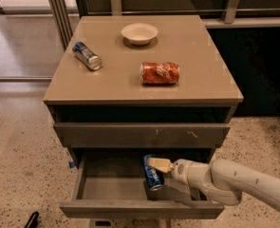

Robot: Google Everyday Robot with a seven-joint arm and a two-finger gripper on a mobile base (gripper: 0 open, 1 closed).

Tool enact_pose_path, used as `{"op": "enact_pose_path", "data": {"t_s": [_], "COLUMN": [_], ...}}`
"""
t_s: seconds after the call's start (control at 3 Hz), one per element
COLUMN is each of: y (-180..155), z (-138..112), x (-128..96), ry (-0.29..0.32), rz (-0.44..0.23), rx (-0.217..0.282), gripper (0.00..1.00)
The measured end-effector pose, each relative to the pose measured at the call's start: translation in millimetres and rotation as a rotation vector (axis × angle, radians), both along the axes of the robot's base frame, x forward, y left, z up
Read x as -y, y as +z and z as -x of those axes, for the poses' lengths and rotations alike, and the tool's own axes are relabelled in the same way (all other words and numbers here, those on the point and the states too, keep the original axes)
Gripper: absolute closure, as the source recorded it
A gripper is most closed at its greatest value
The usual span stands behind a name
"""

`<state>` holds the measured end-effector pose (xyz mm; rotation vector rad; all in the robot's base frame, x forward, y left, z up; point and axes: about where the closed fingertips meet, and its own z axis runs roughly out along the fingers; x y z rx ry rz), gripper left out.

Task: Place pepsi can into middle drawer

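My gripper (157, 166) is down inside the open middle drawer (108, 188), reaching in from the right w/ the arm over the front edge; fingers (160, 165) are clamped on the upper part of the pepsi can (154, 178); the can hangs tilted, top toward the back, lower end at or just above the drawer floor, can't tell if it's touching; it's a thin metal can, prob. light-ish, smooth & slippery, dents if squeezed hard, rolls if laid on its side; best hold is across the mid body, not the rim; the orange can (160, 73), slim blue can (87, 56) & bowl (139, 33) sit up on the cabinet top (206, 80), well apart from all this
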<state>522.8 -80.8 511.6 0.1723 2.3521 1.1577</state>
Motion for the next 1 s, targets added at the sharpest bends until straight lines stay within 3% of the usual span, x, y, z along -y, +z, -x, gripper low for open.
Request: {"op": "enact_pose_path", "data": {"t_s": [1.0], "y": [-66], "z": [-9], "x": [-7], "ry": [0.012], "rz": [0.086], "rx": [-0.146], "gripper": [1.00]}}
